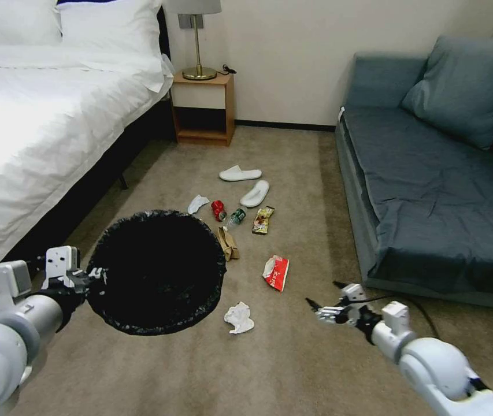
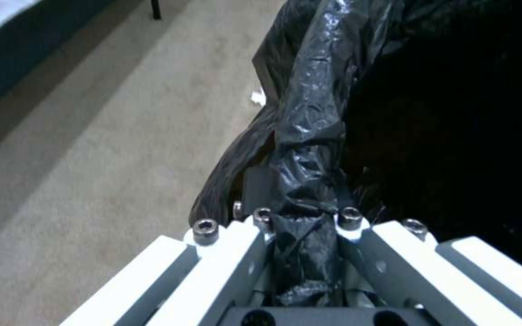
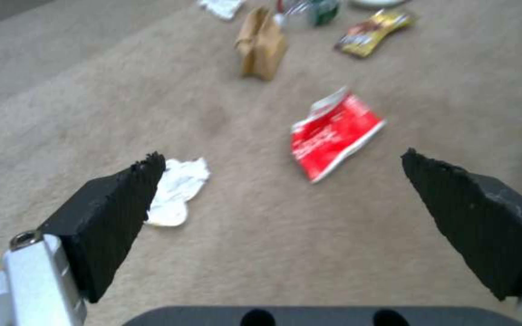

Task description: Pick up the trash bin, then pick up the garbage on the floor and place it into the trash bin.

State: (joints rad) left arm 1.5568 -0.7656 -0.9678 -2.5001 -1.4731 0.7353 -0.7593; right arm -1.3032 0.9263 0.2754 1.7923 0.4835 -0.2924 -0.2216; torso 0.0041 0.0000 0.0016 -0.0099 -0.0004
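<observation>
While my left gripper [image 1: 93, 276] pinched trash bin [image 1: 156, 271] by its bagged rim, bin hung above carpet; my right gripper [image 1: 322, 300] gaped wide, empty, red-white wrapper [image 1: 276, 272] just beyond, white tissue [image 1: 239, 318] nearby.

The floor is soft beige carpet [image 1: 292, 358] that covers the whole room. On the left is a big bed with white sheets [image 1: 44, 133] and two puffy white pillows [image 1: 107, 17]. Beside the bed, against the plain cream wall [image 1: 292, 52], sits a small wooden bedside table [image 1: 203, 110] with a gold lamp [image 1: 198, 40] on top. On the right is a long dark blue-grey sofa [image 1: 431, 196] with a big cushion of the same colour [image 1: 466, 86].
</observation>
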